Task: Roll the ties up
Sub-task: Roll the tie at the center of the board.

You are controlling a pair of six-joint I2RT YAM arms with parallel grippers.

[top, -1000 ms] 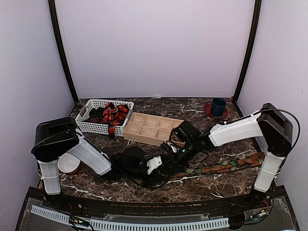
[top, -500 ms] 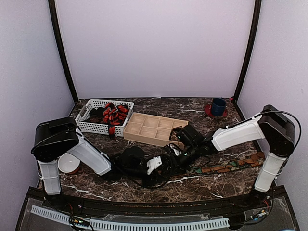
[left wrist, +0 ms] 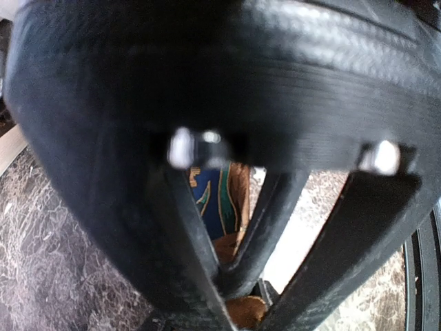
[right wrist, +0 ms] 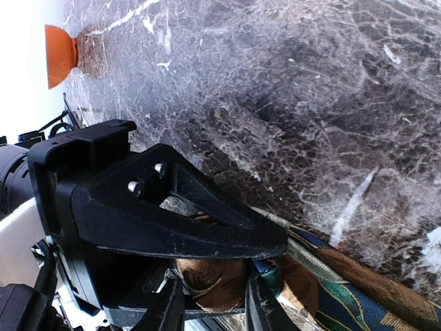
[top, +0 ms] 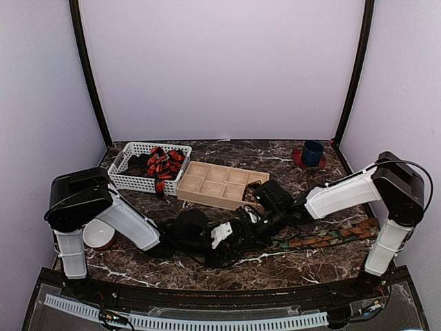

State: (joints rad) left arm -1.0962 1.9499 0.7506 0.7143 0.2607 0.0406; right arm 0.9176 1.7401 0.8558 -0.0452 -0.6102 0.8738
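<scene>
Top external view first: we see both arms reaching low over the marble worktop (top: 289, 265) and meeting near the middle of its near edge. The left gripper (top: 234, 238) comes in from the left, the right gripper (top: 253, 222) from the right, and the two are just beside each other.

From that spot the brown-orange tie (top: 324, 239), with its green patches, runs flat along the worktop toward the middle of the right edge. Its rolled end (right wrist: 210, 276) shows in the right wrist view as a tight brown coil, tucked under the black body of the left gripper.

In the left wrist view, the left fingers (left wrist: 196, 262) narrow onto brown fabric, so we read that hand as clamped on the roll. The right fingers (right wrist: 260, 309) stand on either side of the coil, but we cannot tell whether they press it or sit just off it.

At the far left corner, a white basket (top: 131, 181) holds red-and-black striped ties (top: 164, 163). Just beside it, toward the middle, sits a compartmented wooden tray (top: 207, 196). A blue cup (top: 313, 152) stands on a red saucer (top: 300, 160) at the far right corner. A white bowl (top: 96, 234) rests near the left edge, by the left arm's base.
</scene>
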